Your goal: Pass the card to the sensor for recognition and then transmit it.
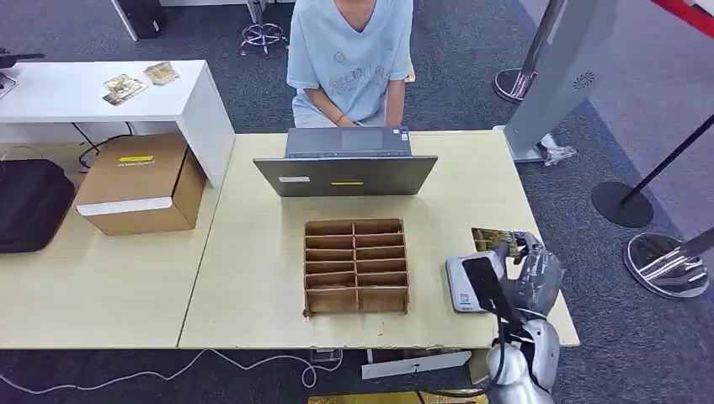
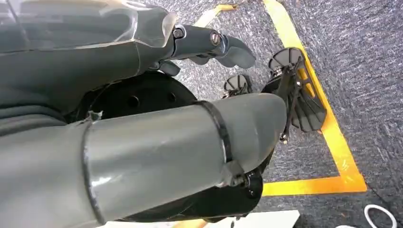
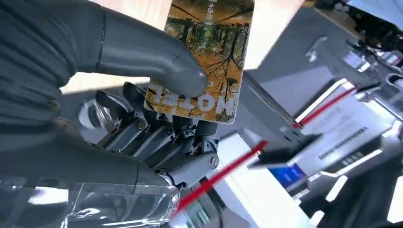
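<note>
Right hand [image 1: 535,273] around one card [image 1: 497,241]

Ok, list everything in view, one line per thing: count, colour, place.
card: one, orange-brown forest picture, pinched in the right hand, near the sensor
sensor: one, white with a dark screen, on the table's right end
divider box: one, brown cardboard, many compartments, middle of the table
laptop: one, grey, open, at the table's far edge facing the person
table: one, light wood
cardboard box: one, brown, on the neighbouring table to the left
white desk: one, far left, with two cards on it
black bag: one, far left edge
person: one, light blue shirt, seated behind the laptop
left hand: grey, hanging over carpet with yellow tape
right hand: grey, holding the card
</note>
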Available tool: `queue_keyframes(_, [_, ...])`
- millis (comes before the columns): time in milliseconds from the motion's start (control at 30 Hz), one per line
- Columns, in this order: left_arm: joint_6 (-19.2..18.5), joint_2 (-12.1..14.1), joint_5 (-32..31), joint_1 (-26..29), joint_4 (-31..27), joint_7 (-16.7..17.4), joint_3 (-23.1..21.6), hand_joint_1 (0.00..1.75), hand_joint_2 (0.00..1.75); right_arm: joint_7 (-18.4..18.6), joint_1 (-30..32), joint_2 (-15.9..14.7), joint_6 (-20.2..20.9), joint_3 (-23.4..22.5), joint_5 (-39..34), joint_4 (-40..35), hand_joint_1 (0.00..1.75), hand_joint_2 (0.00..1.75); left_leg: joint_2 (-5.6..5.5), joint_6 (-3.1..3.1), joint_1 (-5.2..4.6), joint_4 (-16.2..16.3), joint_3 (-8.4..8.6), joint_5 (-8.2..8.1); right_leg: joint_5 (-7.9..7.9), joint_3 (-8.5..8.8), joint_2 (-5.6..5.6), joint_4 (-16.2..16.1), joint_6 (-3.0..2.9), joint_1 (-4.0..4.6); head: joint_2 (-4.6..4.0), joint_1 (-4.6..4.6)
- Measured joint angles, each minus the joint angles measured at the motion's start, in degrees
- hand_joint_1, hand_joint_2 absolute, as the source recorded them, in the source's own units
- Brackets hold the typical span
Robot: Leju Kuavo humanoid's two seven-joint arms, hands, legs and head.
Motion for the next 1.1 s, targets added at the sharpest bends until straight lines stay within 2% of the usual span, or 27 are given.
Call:
queue_keyframes(67, [-0.42, 0.02, -0.18, 0.0, 0.02, -0.02, 0.0, 0.0, 0.0, 0.61, -0.05, 0.13, -1.25, 1.03, 4.76, -1.19, 1.75, 1.75, 0.0, 0.0, 0.0, 0.0, 0.01, 0.0, 0.0, 0.0, 0.0, 0.0, 0.0, 0.01, 0.0, -0.02])
queue_keyframes(267, [-1.07, 0.09, -0.9, 0.07, 0.02, -0.33, 0.0, 0.0, 0.0, 1.9, -1.31, 0.33, -2.38, 3.96, 12.16, -1.6, 1.75, 1.75, 0.05, 0.0, 0.0, 0.0, 0.01, 0.0, 0.0, 0.0, 0.08, 0.01, 0.0, 0.0, 0.0, -0.02])
queue_keyframes(433, [-1.42, 0.13, -1.11, 0.18, 0.02, -0.59, 0.0, 0.0, 0.0, 2.91, -2.64, 0.33, -3.08, 5.6, 14.65, -0.83, 1.75, 1.75, 0.02, 0.0, 0.0, 0.0, 0.0, 0.01, 0.0, 0.0, 0.01, 0.01, 0.0, 0.0, 0.0, -0.02])
queue_keyframes(600, [-1.51, 0.28, -1.73, 0.23, 0.02, -0.98, 0.0, 0.0, 0.0, 6.85, -5.24, 0.29, -4.55, 7.68, 23.87, 1.25, 1.75, 1.75, 0.06, 0.0, 0.0, 0.0, 0.0, 0.01, 0.0, 0.0, 0.08, 0.02, 0.0, 0.0, 0.0, -0.02])
queue_keyframes(867, [-0.83, 0.52, -2.14, 0.05, 0.02, -1.01, 0.0, 0.0, 0.0, 7.67, -13.18, 0.07, -4.88, 12.51, 24.76, 7.28, 1.75, 1.75, 0.06, -0.03, 0.01, 0.0, 0.03, 0.07, 0.02, 0.0, 0.07, 0.03, -0.01, 0.01, 0.0, -0.02])
queue_keyframes(1100, [-0.77, 0.57, -2.08, 0.02, 0.02, -1.75, 0.0, 0.0, 0.0, 7.71, -17.85, -0.09, -4.72, 14.89, 24.97, 9.33, 1.75, 1.75, 0.05, -0.03, 0.0, 0.0, 0.02, 0.06, 0.02, 0.0, 0.08, 0.03, -0.01, 0.0, 0.0, 0.0])
